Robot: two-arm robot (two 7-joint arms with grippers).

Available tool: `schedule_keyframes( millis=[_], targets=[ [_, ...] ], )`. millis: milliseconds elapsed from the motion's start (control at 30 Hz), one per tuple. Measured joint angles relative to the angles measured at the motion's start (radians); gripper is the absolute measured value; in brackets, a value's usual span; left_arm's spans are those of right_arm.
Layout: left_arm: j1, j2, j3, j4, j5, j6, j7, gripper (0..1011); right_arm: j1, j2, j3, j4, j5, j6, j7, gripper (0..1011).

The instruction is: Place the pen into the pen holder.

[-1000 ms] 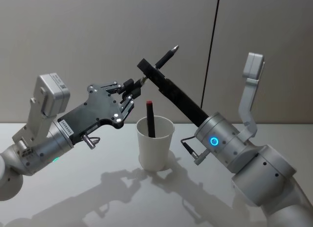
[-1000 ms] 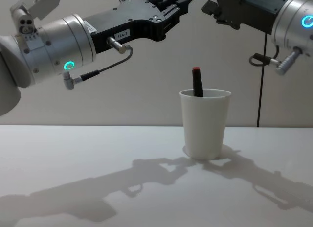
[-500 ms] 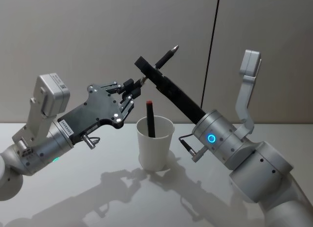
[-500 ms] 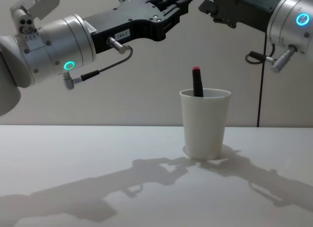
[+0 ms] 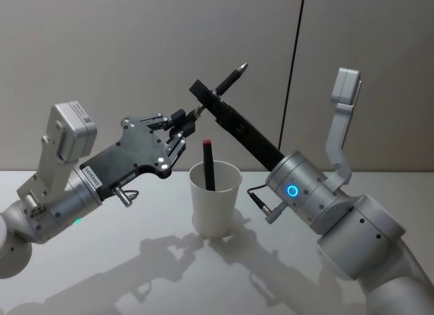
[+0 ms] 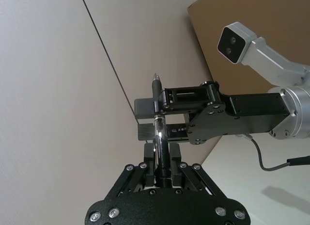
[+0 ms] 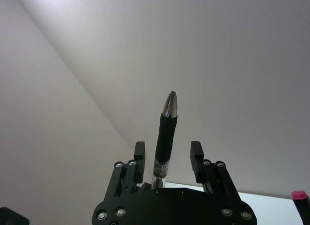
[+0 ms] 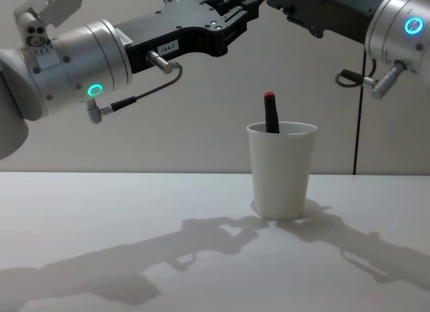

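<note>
A black pen with a silver tip (image 5: 230, 77) slants upward in the air above the pen holder. My left gripper (image 5: 189, 124) is shut on its lower end, as the left wrist view shows (image 6: 162, 154). My right gripper (image 5: 202, 94) reaches in from the right and stands open around the pen's middle, with its fingers (image 7: 139, 152) apart from the barrel (image 7: 165, 133) on both sides. The pen holder (image 5: 215, 198) is a white paper cup standing upright on the table (image 8: 282, 169). A black pen with a red cap (image 5: 208, 164) leans inside it.
The white tabletop (image 5: 156, 274) carries the arms' shadows around the cup. A plain grey wall with a dark vertical seam (image 5: 293, 77) stands behind. Both grippers hang well above the cup's rim (image 8: 282, 128).
My right gripper has shifted slightly left, closer to the left gripper, with the pen between its fingers. The left gripper, the pen and the cup have stayed put.
</note>
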Motion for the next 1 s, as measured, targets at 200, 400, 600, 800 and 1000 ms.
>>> schedule_keyframes(
  millis=[200,400,600,800,1000],
  targets=[
    [0.000,0.000,0.000,0.000,0.000,0.000,0.000,192,0.001,0.001,-0.001,0.001,0.000,-0.001,0.000,399],
    [0.000,0.000,0.000,0.000,0.000,0.000,0.000,192,0.002,0.001,-0.001,0.001,0.000,-0.001,0.000,221],
    [0.000,0.000,0.000,0.000,0.000,0.000,0.000,192,0.002,0.001,-0.002,0.001,0.001,-0.001,0.002,161],
    [0.000,0.000,0.000,0.000,0.000,0.000,0.000,192,0.003,0.001,-0.002,0.002,0.001,-0.001,0.002,162],
    [0.000,0.000,0.000,0.000,0.000,0.000,0.000,192,0.003,0.001,-0.002,0.002,0.001,-0.001,0.002,162]
  ],
)
